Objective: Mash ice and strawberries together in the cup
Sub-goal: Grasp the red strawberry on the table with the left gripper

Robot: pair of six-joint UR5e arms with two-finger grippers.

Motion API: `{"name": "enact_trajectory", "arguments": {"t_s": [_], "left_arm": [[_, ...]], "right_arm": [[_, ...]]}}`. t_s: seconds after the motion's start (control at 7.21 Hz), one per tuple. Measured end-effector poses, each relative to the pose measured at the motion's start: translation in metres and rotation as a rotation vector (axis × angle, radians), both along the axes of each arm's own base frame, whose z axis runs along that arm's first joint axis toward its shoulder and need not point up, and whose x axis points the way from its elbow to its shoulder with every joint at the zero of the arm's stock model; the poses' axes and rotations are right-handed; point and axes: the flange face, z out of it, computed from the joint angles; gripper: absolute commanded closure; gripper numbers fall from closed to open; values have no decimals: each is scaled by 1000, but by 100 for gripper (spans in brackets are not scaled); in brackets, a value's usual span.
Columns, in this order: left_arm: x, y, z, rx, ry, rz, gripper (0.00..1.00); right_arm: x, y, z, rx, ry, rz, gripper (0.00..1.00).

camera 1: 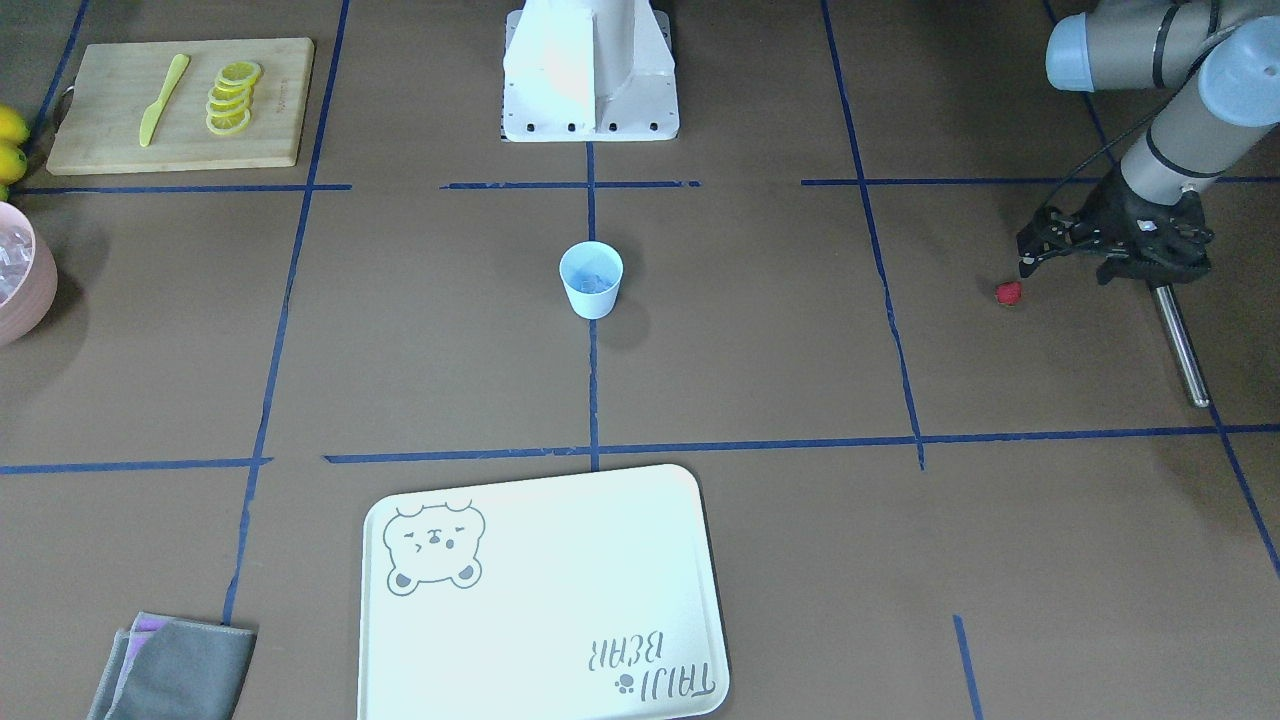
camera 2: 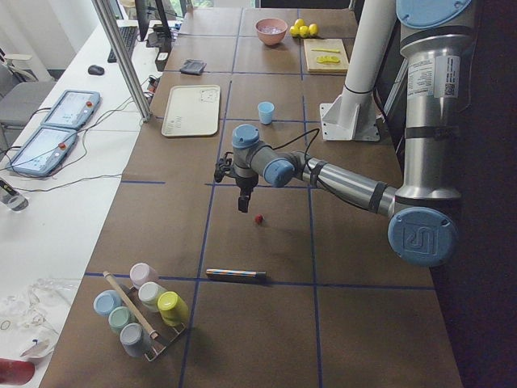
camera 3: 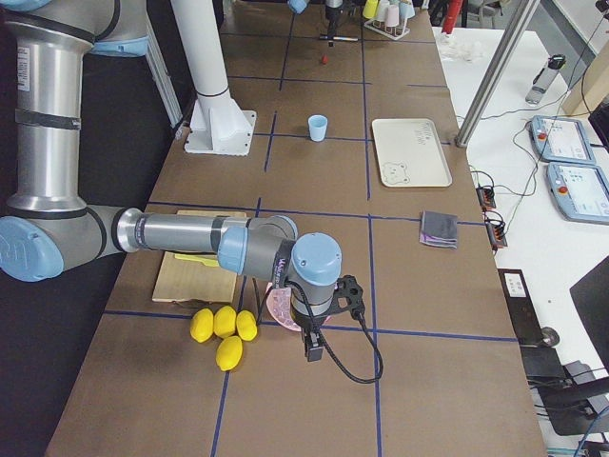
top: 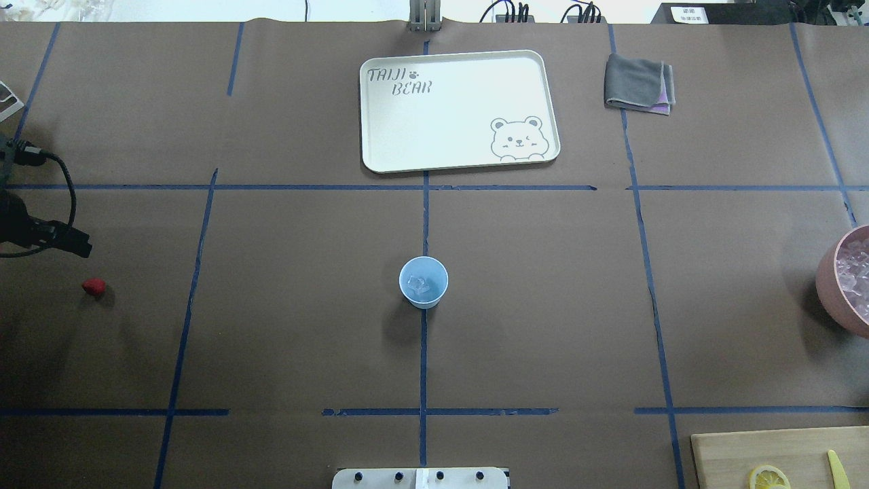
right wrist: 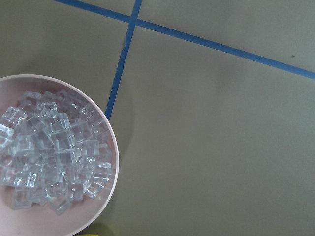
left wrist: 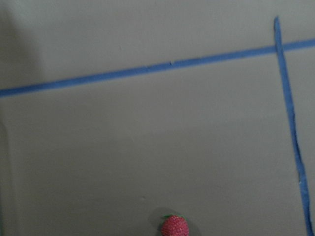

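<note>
1. Cup [camera 1: 591, 285]: light blue and upright, standing alone at the middle of the table [camera 1: 760, 350] on a blue tape line. Only the overhead view looks down into it clearly, showing a few pieces of ice [top: 421, 285] at the bottom.
2. Strawberry [camera 1: 1008, 293]: one small red berry lying on the table far out on the robot's left, well apart from the cup. The left wrist view catches it only at its bottom edge.
3. Left gripper [camera 1: 1028, 262]: hangs above the table near the strawberry, not touching it. Its jaws are wide open. The overhead view cuts it off at the edge, and the wrist view shows no fingers.
4. Rod [camera 1: 1180, 345]: lies flat on the table. From the front it seems to meet the left gripper, but the left-end view shows it well apart.
5. Pink bowl [right wrist: 112, 194]: at the robot's far right, heaped with more ice. The right wrist view looks straight into it.
6. Right gripper [camera 3: 312, 350]: seen only from the table's right end, hanging just beside the bowl. Its jaws are wide open.
7. Tray [top: 461, 136] and folded cloth [top: 638, 83]: on the far side of the table, near each other.
8. Cutting board [camera 1: 180, 105]: holds lemon slices [camera 1: 232, 97] and a yellow knife [camera 1: 163, 98]. Whole lemons [camera 3: 224, 328] lie beside it.
</note>
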Motion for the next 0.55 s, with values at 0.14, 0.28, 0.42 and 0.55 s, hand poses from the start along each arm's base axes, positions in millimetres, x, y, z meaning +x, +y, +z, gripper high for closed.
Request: {"name": "enact_trajectory", "arguments": {"t_s": [0.14, 0.28, 0.42, 0.55], "left_arm": [[10, 5, 25, 6, 15, 0, 0], [19, 8, 46, 8, 30, 0, 0], [26, 10, 59, 7, 42, 0, 0], [31, 11, 64, 5, 52, -1, 0]], "right_arm": [[0, 1, 1, -1, 0, 0, 0], [0, 2, 1, -1, 0, 0, 0], [0, 3, 1, 0, 0, -1, 0], [0, 3, 1, 1, 0, -2, 0]]}}
